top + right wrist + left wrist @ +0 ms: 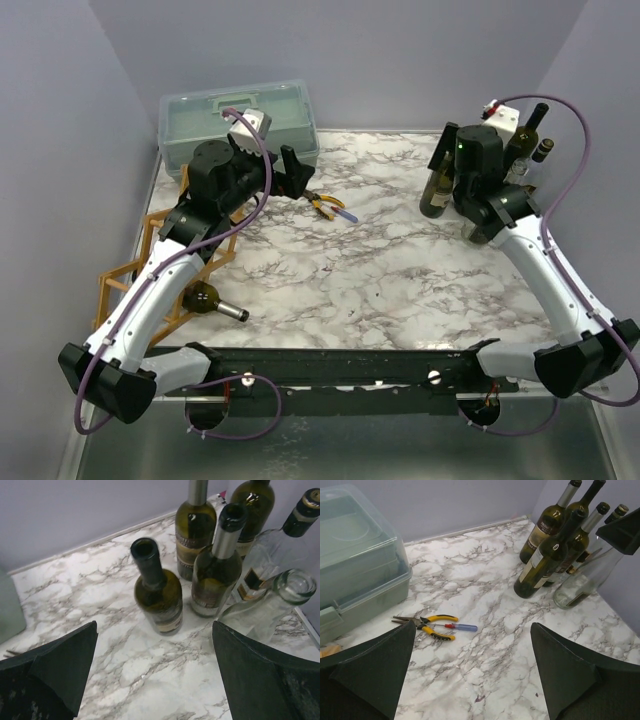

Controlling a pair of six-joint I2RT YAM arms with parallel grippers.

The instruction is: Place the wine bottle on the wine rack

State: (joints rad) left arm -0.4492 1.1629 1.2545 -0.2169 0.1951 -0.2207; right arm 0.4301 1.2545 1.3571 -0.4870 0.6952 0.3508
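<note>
The wine rack (128,262), an orange-tan stick lattice, stands at the table's left edge. One dark wine bottle (207,298) lies at its near end, neck pointing right. Several more wine bottles (520,150) stand at the back right corner. In the right wrist view the nearest is an uncorked dark green bottle (159,596), with a capped one (215,577) and a clear bottle (270,605) beside it. My right gripper (478,140) (154,630) hovers open just before them, holding nothing. My left gripper (297,172) (472,645) is open and empty above the marble, beyond the rack.
A pale green plastic toolbox (240,120) (355,565) sits at the back left. Yellow-handled pliers (325,205) (427,625) and a small blue screwdriver (345,214) (465,627) lie on the marble in front of it. Walls close in the back and both sides.
</note>
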